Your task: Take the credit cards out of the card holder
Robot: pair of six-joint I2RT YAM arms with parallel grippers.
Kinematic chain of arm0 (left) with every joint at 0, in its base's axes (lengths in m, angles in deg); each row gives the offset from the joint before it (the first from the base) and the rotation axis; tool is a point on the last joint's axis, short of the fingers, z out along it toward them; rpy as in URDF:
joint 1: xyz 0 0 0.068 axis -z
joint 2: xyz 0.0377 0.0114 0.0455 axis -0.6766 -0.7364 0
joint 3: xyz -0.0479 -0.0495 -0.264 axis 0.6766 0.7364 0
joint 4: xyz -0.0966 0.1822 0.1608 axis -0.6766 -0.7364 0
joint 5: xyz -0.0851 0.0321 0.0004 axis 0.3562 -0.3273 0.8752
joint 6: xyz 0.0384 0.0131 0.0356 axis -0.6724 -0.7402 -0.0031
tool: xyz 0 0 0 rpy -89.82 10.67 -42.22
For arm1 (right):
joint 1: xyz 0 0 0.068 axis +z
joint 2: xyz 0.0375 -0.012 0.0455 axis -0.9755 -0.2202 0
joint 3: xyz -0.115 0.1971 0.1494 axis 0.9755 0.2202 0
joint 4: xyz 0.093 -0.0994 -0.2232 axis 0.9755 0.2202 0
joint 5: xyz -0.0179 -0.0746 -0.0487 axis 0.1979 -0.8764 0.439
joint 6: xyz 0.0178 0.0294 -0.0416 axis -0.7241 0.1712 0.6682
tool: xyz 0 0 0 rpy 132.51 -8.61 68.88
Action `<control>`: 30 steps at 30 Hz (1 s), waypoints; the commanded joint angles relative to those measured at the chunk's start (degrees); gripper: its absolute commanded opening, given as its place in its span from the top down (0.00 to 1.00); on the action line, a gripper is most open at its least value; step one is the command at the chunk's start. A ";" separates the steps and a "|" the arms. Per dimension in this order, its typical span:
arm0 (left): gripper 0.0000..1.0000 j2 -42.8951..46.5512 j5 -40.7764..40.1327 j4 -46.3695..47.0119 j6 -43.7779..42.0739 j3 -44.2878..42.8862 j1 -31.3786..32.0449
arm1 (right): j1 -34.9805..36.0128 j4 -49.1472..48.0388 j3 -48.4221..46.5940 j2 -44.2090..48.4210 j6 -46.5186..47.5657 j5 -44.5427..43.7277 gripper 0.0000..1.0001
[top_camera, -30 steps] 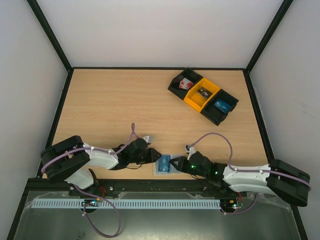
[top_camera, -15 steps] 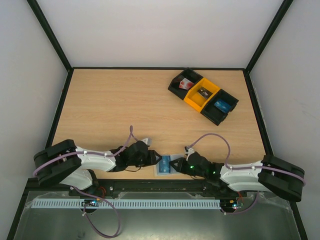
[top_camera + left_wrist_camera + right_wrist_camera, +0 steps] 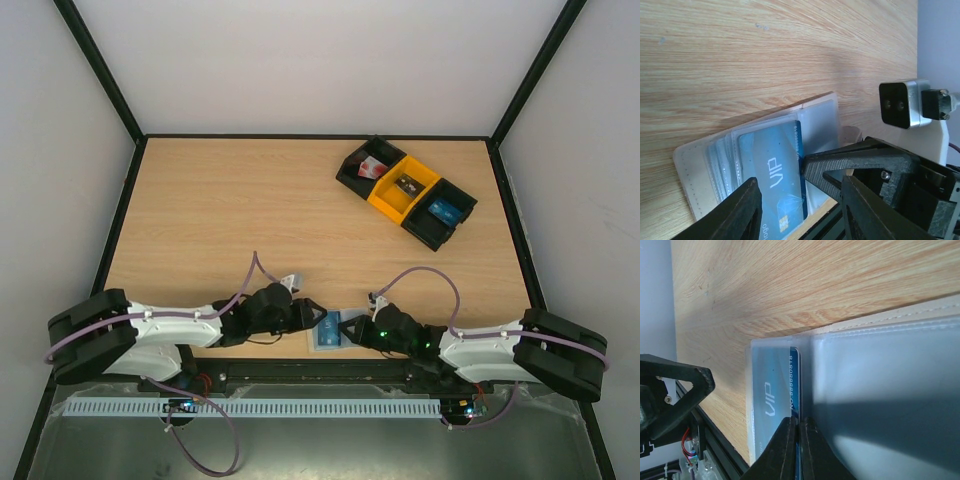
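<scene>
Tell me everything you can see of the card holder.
The card holder is a flat sleeve of cloudy, pale plastic with two side-by-side pockets and stitched edges. It lies flat on the wooden table at its near edge, between the arms. One pocket shows a blue card marked VIP; the other looks empty. The right gripper, shut, rests its tips on it at the card's inner edge. The left gripper is open beside it.

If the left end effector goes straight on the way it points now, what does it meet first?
Most likely the card holder with the credit card in it, just ahead of the left end effector. The right end effector is close beside that line; depth is unclear.
</scene>
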State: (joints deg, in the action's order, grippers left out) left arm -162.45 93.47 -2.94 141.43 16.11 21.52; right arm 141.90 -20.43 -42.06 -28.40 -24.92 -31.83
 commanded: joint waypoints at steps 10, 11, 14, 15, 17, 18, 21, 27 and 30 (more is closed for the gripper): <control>0.55 -7.59 0.78 4.70 0.95 -0.60 0.60 | 0.29 -1.00 2.60 0.56 -0.46 -1.43 0.94; 0.57 -8.31 1.12 5.10 0.99 -0.58 0.61 | 0.29 -1.00 2.58 0.54 -0.44 -1.43 0.94; 0.65 -9.65 1.99 6.58 1.64 -0.22 0.59 | 0.25 -1.13 2.74 0.17 -0.38 -1.47 0.94; 0.65 -9.76 2.11 6.95 1.86 0.00 0.65 | 0.27 -1.20 2.76 0.00 -0.38 -1.43 0.94; 0.66 -9.84 2.06 7.47 2.38 0.34 0.64 | 0.30 -1.46 2.77 -0.21 -0.31 -1.38 0.94; 0.65 -9.93 2.12 7.80 2.53 0.44 0.61 | 0.28 -1.64 2.72 -0.35 -0.27 -1.43 0.94; 0.68 -10.70 2.18 8.30 2.63 0.45 0.56 | 0.28 -1.95 2.73 -0.78 -0.23 -1.38 0.94; 0.94 -13.89 2.07 7.39 3.64 0.81 0.59 | 0.33 -3.41 2.93 -1.27 -0.38 -1.25 0.92; 0.97 -15.53 2.19 7.75 4.32 1.48 0.80 | 0.28 -4.50 3.32 -0.09 -1.21 -1.62 0.89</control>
State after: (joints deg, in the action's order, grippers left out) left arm -174.91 94.12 4.39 144.77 16.44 21.58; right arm 141.90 -21.13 -42.04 -29.34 -25.10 -32.53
